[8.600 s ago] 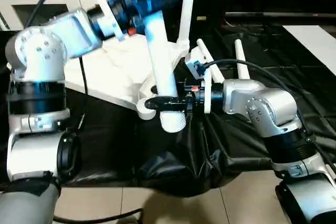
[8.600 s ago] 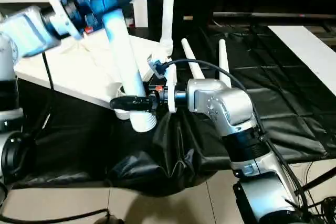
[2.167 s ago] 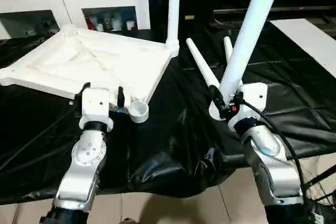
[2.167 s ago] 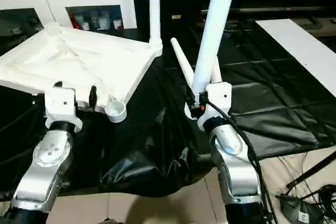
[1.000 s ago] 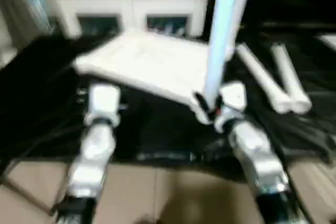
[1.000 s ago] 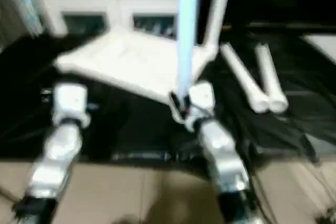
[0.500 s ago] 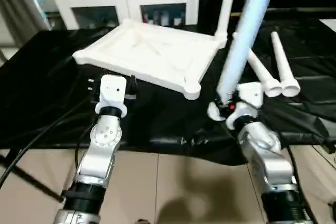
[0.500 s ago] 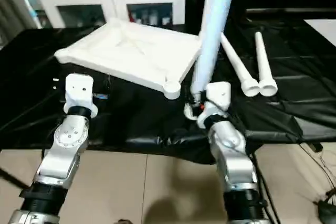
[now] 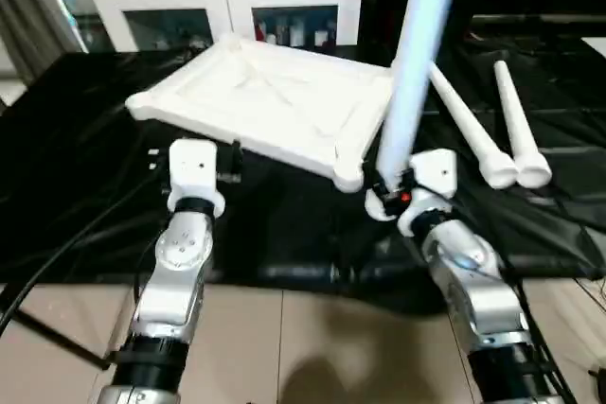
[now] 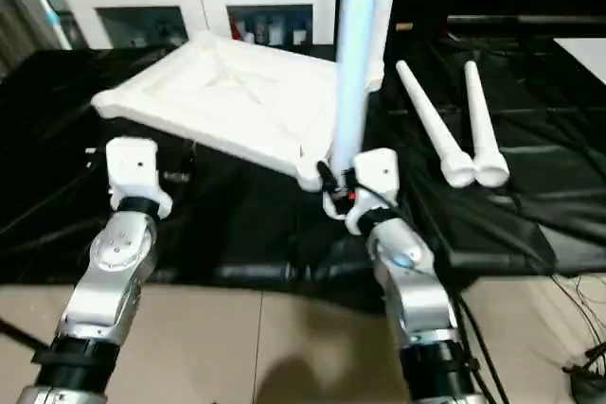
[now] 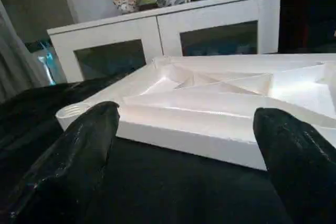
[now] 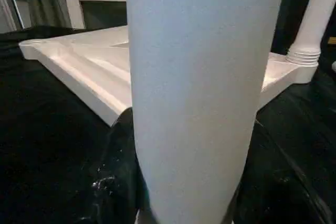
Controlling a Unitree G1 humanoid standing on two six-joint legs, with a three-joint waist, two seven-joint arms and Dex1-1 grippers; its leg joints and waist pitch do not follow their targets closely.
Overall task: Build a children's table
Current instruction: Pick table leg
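The tabletop (image 9: 275, 106) lies upside down near the black table's (image 9: 85, 139) front edge, one leg already standing in its far corner. The right gripper (image 9: 386, 194) is clamped on another leg (image 9: 417, 54), upright just beside the near corner socket (image 9: 347, 175); the left gripper (image 11: 184, 145) hangs spread wide, holding nothing. With nothing bracing the top, I reckon an off-centre push could skid it or jam the ribbed end.

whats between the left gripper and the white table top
Nothing but bare black sheet: in the left wrist view the open left gripper faces the near rim of the white plastic table top across it.
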